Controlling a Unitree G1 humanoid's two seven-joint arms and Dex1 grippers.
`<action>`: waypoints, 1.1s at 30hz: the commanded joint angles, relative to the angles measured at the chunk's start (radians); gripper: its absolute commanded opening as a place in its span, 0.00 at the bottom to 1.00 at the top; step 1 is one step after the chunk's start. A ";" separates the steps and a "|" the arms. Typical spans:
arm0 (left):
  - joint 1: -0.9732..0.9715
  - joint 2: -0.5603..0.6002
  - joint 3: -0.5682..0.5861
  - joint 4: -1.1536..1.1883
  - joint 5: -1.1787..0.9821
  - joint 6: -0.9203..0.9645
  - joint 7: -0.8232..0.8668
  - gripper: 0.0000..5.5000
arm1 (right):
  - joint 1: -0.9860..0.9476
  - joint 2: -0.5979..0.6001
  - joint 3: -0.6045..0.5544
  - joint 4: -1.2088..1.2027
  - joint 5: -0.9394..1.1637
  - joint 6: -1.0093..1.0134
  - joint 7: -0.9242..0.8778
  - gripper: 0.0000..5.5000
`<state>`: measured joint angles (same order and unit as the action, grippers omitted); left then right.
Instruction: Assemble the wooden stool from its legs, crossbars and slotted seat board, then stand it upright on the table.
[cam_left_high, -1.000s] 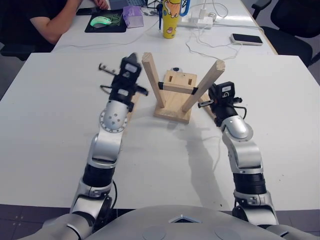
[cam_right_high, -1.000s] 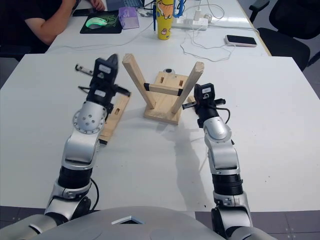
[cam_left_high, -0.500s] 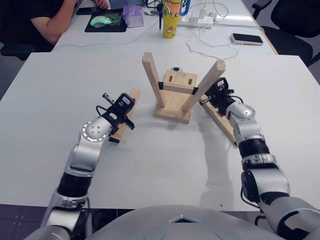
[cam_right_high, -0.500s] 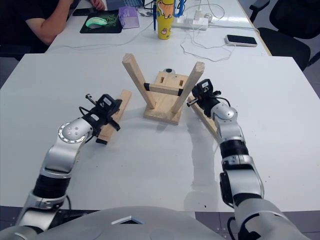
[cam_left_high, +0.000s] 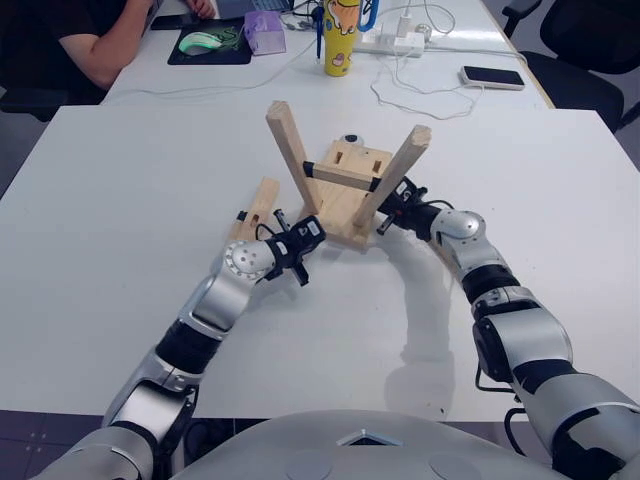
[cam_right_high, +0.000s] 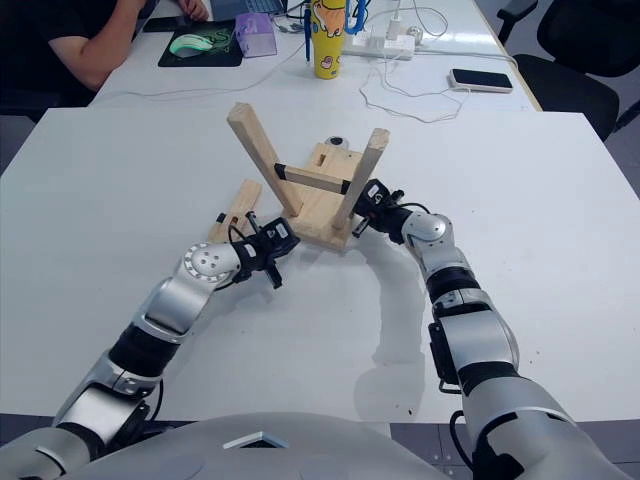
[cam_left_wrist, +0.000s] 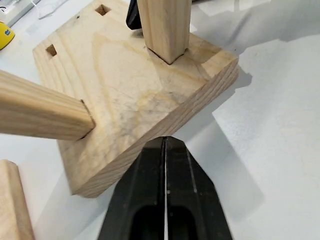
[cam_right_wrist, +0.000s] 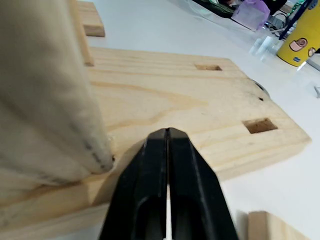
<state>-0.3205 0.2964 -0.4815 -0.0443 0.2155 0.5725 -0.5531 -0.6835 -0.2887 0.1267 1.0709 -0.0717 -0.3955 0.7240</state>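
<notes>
The slotted seat board (cam_left_high: 340, 205) lies upside down in the middle of the table. Two legs (cam_left_high: 290, 150) (cam_left_high: 400, 170) stand in it, splayed apart and joined by a crossbar (cam_left_high: 345, 177). My left gripper (cam_left_high: 312, 230) is shut, its tip against the board's near left corner (cam_left_wrist: 125, 95). My right gripper (cam_left_high: 390, 215) is shut too, its tip at the board's right side by the foot of the right leg (cam_right_wrist: 50, 90). Two empty slots (cam_right_wrist: 257, 125) show in the board. A loose leg (cam_left_high: 256, 205) lies flat to the left of the board.
A small black object (cam_left_high: 350, 138) sits just behind the board. Another wooden piece (cam_right_wrist: 270, 227) lies under my right arm. On the far table stand a yellow cup (cam_left_high: 340, 40), a phone (cam_left_high: 492, 77), cables and a mouse pad (cam_left_high: 208, 45). A person's arm rests at the far left.
Both arms have swung low and inward to the seat board's near corners, each gripper's tip now at the board. The stool's legs have shifted a little to the left.
</notes>
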 joint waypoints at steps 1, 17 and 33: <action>-0.033 -0.029 -0.023 0.049 0.040 -0.004 0.039 0.00 | -0.009 0.026 0.030 0.013 -0.023 -0.016 0.039 0.00; 0.007 -0.067 -0.054 -0.028 0.144 0.078 0.128 0.00 | 0.075 0.110 0.104 -0.090 -0.020 -0.030 0.091 0.00; -0.034 0.064 0.071 -0.034 0.282 0.035 0.279 0.00 | 0.065 0.022 0.055 -0.187 -0.050 -0.039 -0.109 0.00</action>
<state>-0.3440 0.3119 -0.4575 -0.0559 0.4640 0.6230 -0.3040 -0.6027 -0.2097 0.2131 0.9117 -0.1155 -0.4301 0.6388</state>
